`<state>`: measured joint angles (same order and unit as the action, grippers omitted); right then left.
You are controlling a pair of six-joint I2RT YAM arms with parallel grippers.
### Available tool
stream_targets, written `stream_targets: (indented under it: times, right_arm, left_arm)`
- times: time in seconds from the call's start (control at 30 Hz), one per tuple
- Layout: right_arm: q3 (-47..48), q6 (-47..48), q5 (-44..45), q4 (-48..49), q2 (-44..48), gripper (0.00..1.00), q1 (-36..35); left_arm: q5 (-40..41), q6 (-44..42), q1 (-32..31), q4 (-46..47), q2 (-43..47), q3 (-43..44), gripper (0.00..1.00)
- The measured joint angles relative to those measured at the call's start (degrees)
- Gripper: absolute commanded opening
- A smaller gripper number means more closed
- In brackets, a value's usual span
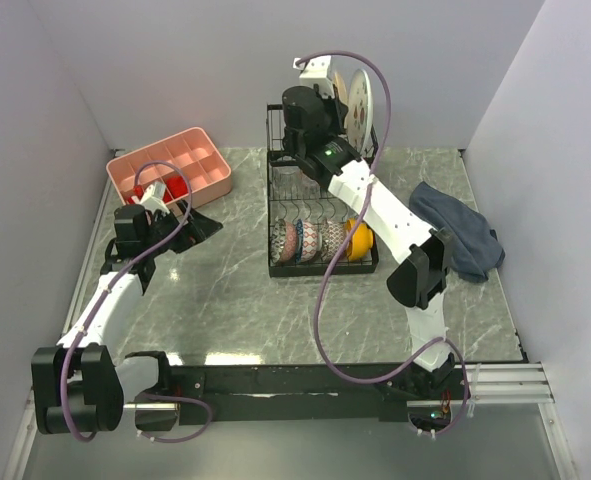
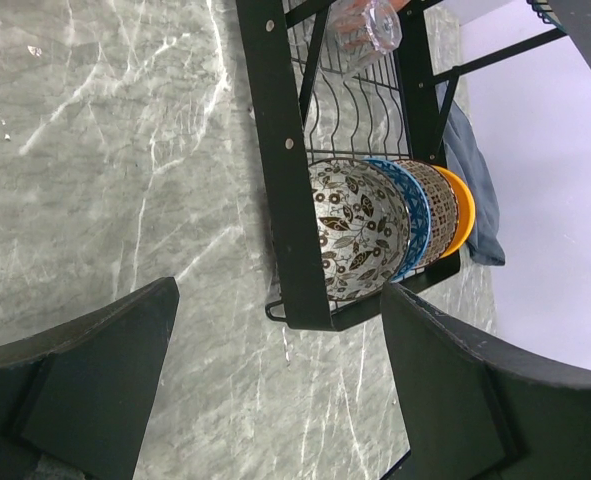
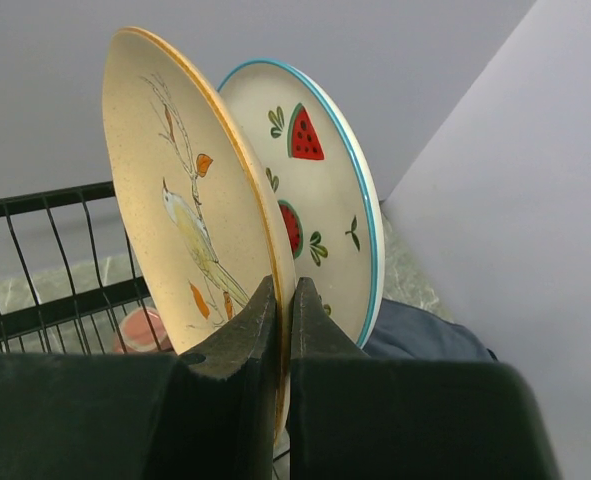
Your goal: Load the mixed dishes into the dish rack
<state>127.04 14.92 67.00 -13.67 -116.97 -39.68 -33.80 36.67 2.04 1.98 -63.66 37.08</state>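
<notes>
Right gripper is clamped on the lower rim of the cream bird-motif ceramic plate, which is held on edge over the far, tall section of the black wire dish rack, just left of the white watermelon-slice plate. Slotting of this plate is judged the step in hand; whether its rim is seated cannot be told, so release is called for only once support is confirmed, then withdrawal clear of the neighbour. No long axis is offered by the disc: its plane is set nearly upright, painted face turned left.

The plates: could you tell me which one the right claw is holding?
The bird plate, orange-rimmed, pinched at its edge by the right claw; the watermelon plate stands behind it.
</notes>
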Motion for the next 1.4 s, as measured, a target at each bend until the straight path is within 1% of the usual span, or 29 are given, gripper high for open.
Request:
stream_targets:
  times: [0.17, 0.5, 0.63, 0.83, 1.07, 1.4]
  right_arm:
    - [-1.0, -0.5, 1.4, 1.9, -0.2, 0.00, 0.1]
    - [-2.2, -2.5, 2.1, 2.1, -0.2, 0.00, 0.1]
    - [-6.3, -1.7, 2.0, 5.9, 1.8, 0.00, 0.1]
    - [-8.5, -1.1, 2.0, 7.8, 3.6, 0.00, 0.0]
    - [-9.0, 0.6, 2.2, 9.4, 3.7, 0.00, -0.4]
    - [-9.0, 7.2, 4.6, 13.5, 3.7, 0.00, -1.8]
  left_arm:
    - [0.0, 0.0, 0.0, 0.5, -0.1, 0.0, 0.89]
    - [0.0, 0.0, 0.0, 0.8, -0.4, 0.0, 0.89]
    - [0.0, 0.0, 0.0, 0.9, -0.4, 0.0, 0.89]
    - [0.0, 0.5, -0.1, 3.0, -0.8, -0.1, 0.89]
    - [0.0, 0.5, -0.3, 3.4, -1.0, -0.1, 0.89]
    - [0.0, 0.5, -0.3, 3.9, -0.5, -0.9, 0.89]
